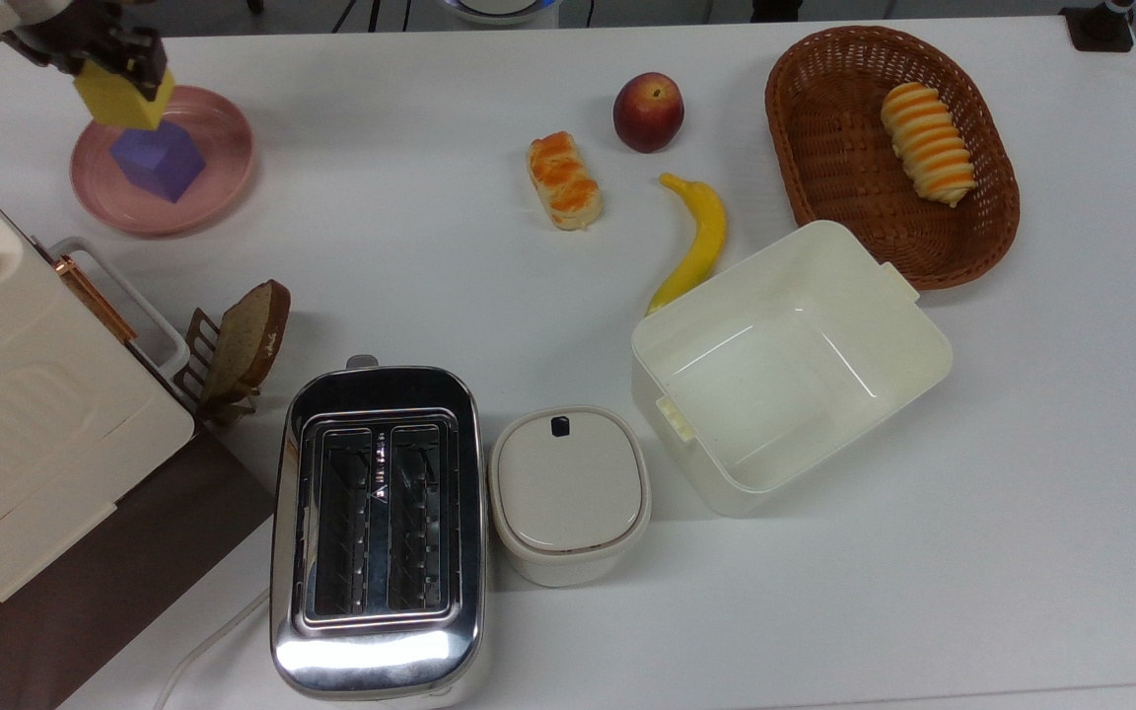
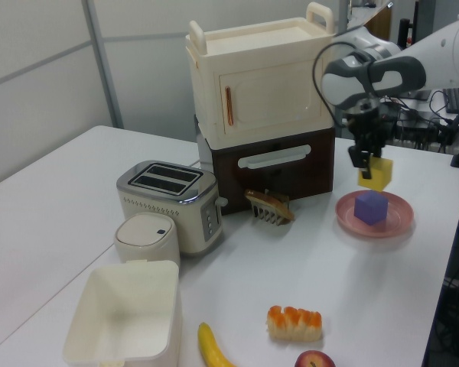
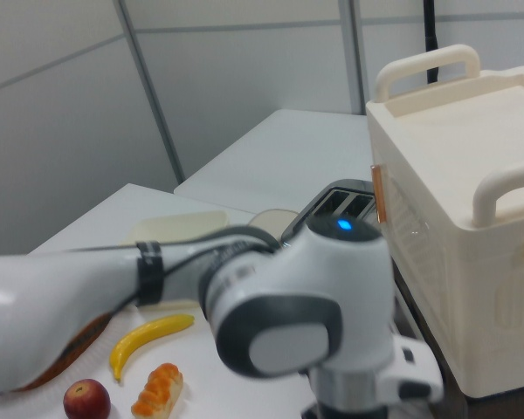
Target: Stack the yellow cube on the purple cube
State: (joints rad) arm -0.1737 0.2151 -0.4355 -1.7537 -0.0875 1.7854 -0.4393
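The hand (image 2: 369, 157) grips the yellow cube (image 2: 375, 173), held just above the purple cube (image 2: 370, 207) on the pink plate (image 2: 398, 222). Best to square the faces, lower gently, and release only once it sits flat.

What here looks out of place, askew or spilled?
Nothing looks spilled or damaged. The purple cube sits turned at an angle on the pink plate, and the gripper holds the yellow cube just above it.

Toaster (image 1: 378, 532), open tub (image 1: 790, 365), wicker basket (image 1: 824, 148), banana (image 1: 696, 239), peach (image 1: 648, 110)
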